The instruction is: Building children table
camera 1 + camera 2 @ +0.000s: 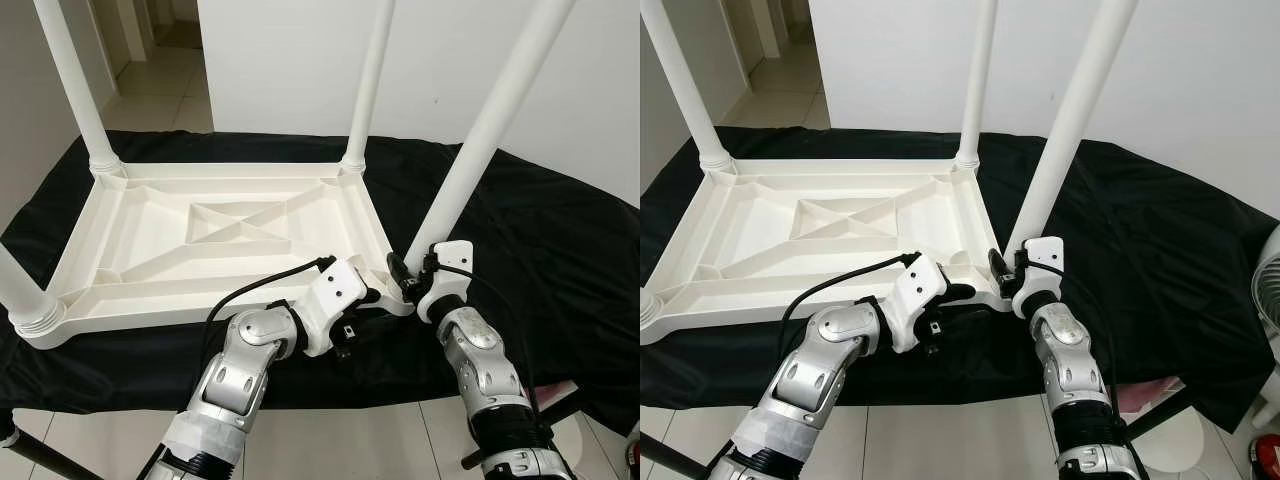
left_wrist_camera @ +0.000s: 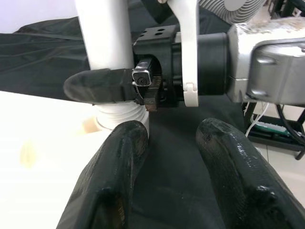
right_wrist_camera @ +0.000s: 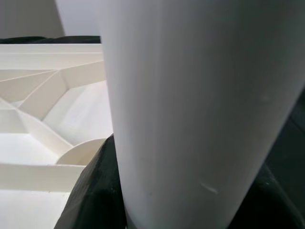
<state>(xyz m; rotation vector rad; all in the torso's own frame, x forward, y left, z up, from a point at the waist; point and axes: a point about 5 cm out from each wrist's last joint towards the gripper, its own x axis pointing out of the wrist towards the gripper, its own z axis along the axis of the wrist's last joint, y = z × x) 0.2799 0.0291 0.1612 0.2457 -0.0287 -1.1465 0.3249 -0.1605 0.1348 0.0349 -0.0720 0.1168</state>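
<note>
At near corner, leg point(image 1: 480, 140) upright, right hand point(image 1: 405, 275) clamped

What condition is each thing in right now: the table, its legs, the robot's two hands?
Table top: upside down on the black cloth, ribbed underside up.
Far legs: upright in their corner sockets.
Near right leg: upright, its base at the corner socket.
Right gripper: jaws shut around the near right leg's base.
Left gripper: jaws open, beside that same corner.

Upright legs point(image 1: 372, 85) around open tabletop point(image 1: 150, 250)
</note>
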